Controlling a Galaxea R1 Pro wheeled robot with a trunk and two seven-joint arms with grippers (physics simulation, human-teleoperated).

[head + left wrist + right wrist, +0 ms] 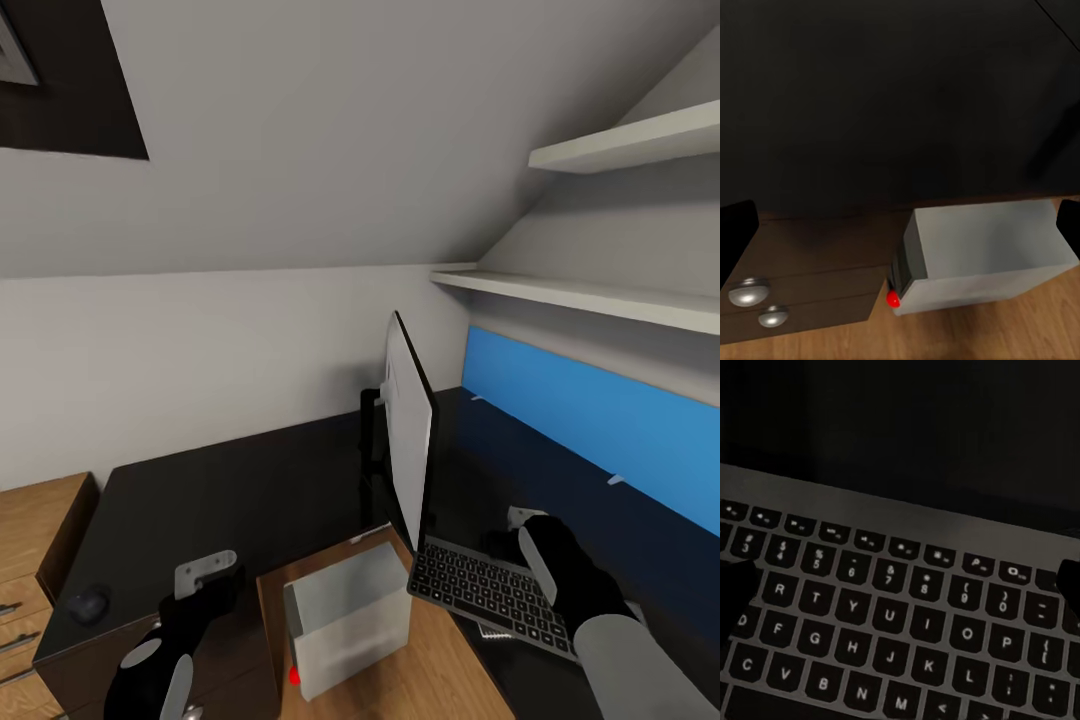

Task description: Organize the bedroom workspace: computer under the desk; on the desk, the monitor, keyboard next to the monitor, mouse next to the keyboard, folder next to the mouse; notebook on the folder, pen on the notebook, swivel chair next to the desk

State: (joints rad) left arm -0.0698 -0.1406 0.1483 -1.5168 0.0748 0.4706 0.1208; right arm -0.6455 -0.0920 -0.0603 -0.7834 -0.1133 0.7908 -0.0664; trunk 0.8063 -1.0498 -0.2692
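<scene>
The keyboard is seen overhanging the tabletop's near edge, right of the monitor. It is judged thin, stiff and light, best pinched at one long edge. The right pincer appears spread above it; the left pincer is spread, empty.

Keyboard on desk, right of monitor

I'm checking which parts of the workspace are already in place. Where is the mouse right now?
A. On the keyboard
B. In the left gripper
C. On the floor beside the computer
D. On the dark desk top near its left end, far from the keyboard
D. In the head view the mouse lies on the desk near its left end, while the keyboard sits far off on the right, beyond the monitor.
</scene>
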